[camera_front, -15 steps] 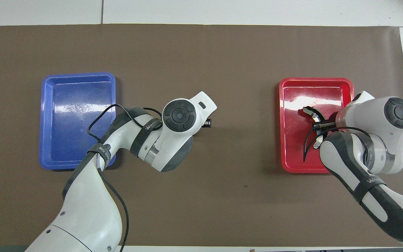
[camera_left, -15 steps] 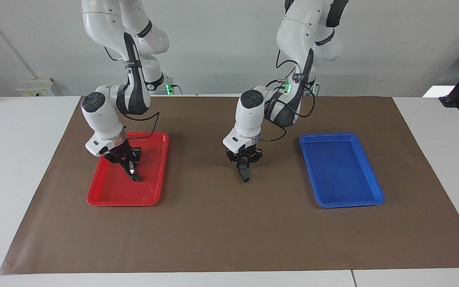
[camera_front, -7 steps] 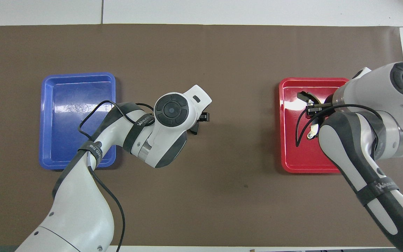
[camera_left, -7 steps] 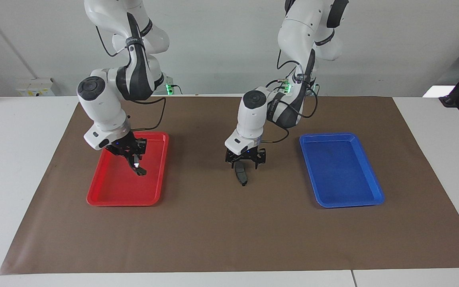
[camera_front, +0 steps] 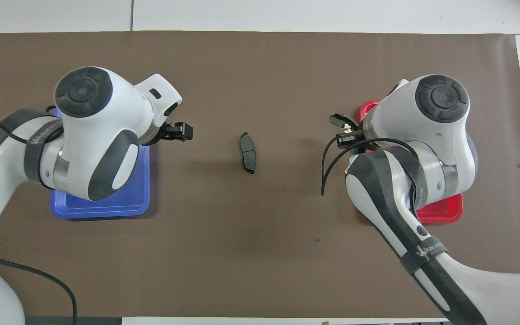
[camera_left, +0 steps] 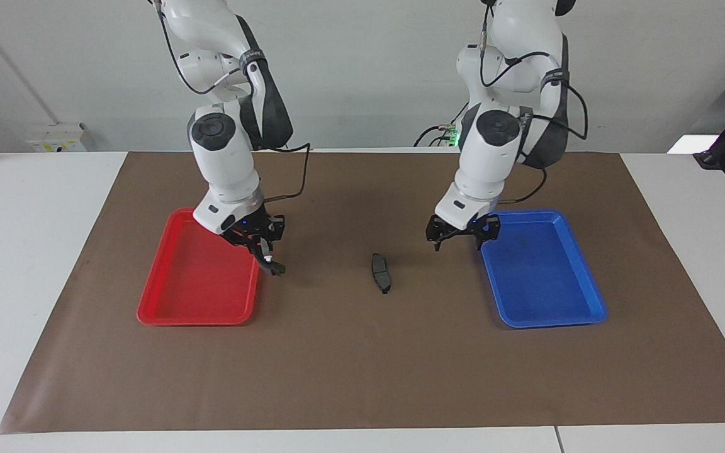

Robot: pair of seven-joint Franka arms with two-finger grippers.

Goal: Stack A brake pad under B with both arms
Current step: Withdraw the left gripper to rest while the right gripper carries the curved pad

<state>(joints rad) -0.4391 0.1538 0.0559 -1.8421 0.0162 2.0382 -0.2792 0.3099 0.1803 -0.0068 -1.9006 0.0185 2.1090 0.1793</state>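
Note:
The short dark grey brake pad A (camera_left: 380, 273) lies flat on the brown mat midway between the two trays; it also shows in the overhead view (camera_front: 248, 152). My left gripper (camera_left: 461, 237) is open and empty, raised over the mat beside the blue tray, and shows in the overhead view (camera_front: 183, 132). My right gripper (camera_left: 266, 254) is shut on B (camera_left: 276, 268), the dark brake piece with a shiny spot, and holds it in the air over the mat just beside the red tray. In the overhead view the right gripper (camera_front: 345, 131) and B (camera_front: 337, 120) show too.
An empty red tray (camera_left: 167, 302) sits toward the right arm's end and an empty blue tray (camera_left: 545, 314) toward the left arm's end. In the overhead view the arms cover most of the red tray (camera_front: 440, 212) and blue tray (camera_front: 106, 207).
My left gripper let go of pad A on the mat, rose and moved toward the blue tray. My right gripper lifted B out of the red tray and carried it toward the middle.

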